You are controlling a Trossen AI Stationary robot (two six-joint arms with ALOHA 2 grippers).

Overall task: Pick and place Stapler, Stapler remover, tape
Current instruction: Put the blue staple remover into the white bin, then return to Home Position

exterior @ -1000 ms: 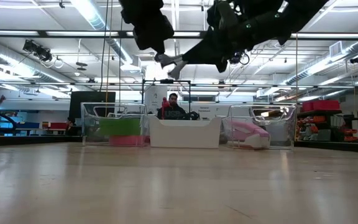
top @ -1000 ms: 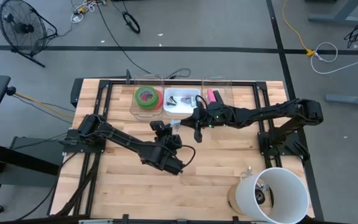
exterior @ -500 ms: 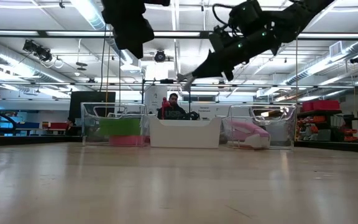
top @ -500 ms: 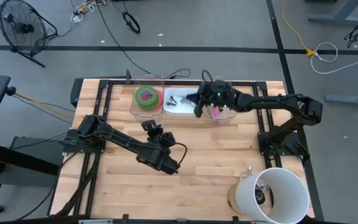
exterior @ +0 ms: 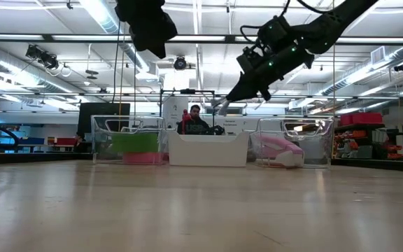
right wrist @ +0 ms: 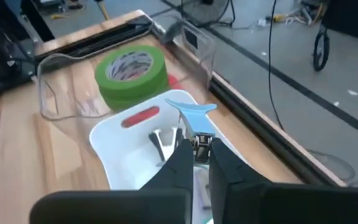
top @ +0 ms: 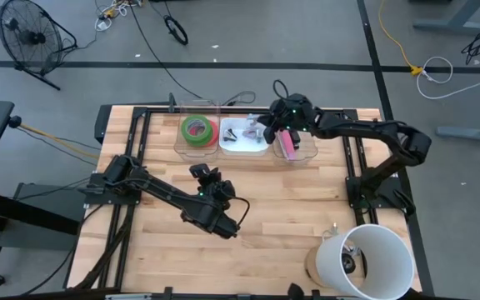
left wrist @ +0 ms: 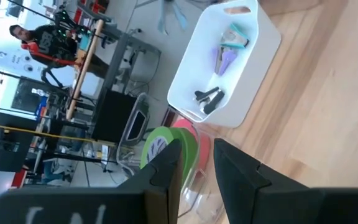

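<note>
Right gripper (right wrist: pixel 195 151) pinches a light-blue stapler remover (right wrist: pixel 196 118) above the white bin (right wrist: pixel 120 163); tape (right wrist: pixel 131 67) sits in the neighbouring clear tray. Risk: released off-centre, it clips the rim and falls outside. Left gripper (top: pixel 209 177) waits mid-table, nearly closed, empty.

The pinkish red tape roll (right wrist: pixel 174 81) mostly hides under the green tape rolls (right wrist: pixel 131 70). The small things in the white bin (top: pixel 242 147) are too tiny to name from above.

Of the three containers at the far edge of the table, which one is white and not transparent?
The middle bin: it is opaque white, while the bin with green tape and the bin with a pink item beside it are clear.
</note>
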